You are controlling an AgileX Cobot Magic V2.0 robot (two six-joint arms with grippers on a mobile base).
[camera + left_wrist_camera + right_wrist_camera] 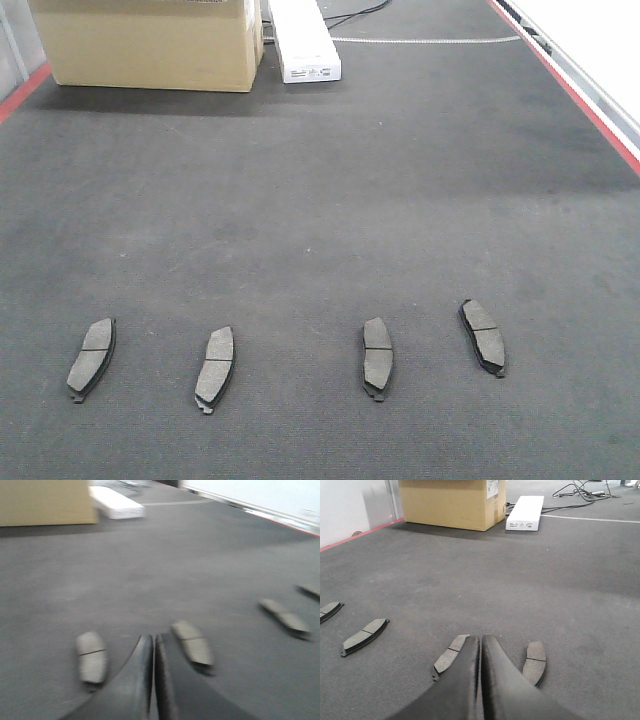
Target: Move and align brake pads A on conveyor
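Note:
Several dark-grey brake pads A lie in a loose row on the charcoal conveyor: one far left, one left of centre, one right of centre and one far right, each at a slightly different angle. No gripper shows in the front view. The blurred left wrist view has my left gripper shut and empty above the belt, between a pad and another pad. My right gripper is also shut and empty, between a pad and another pad.
A cardboard box and a long white box stand at the far end of the belt. Red edge strips run along both sides. Cables lie beyond the white box.

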